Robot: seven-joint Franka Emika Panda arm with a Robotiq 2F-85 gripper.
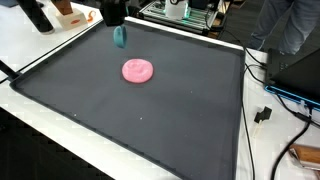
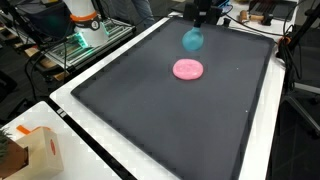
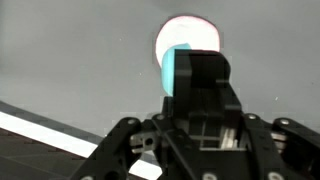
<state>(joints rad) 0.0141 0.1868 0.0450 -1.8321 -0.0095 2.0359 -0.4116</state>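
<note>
Black and blocky, the gripper [image 3: 190,68] fills the lower wrist view. Its fingers [image 3: 207,78] are closed about halfway on a small teal piece [image 3: 177,70], which hangs in the air between them, clear of everything below. Beneath the fingers and a little beyond them a pink disc [image 1: 137,70] lies flat on a dark mat [image 1: 150,125], well apart from the teal piece. The mat covers a white worktop [image 2: 68,104]. Far from the fingers, at the near corner in an exterior view, stands a cardboard box [image 2: 30,152].

Carrying the teal piece well calls, I judge, for an even pinch and a level wrist, since the piece looks smooth and could slip. The disc looks soft, round and low, with a lumpy top. The mat is matt and faintly speckled, and the teal piece is plain with a curved edge.
</note>
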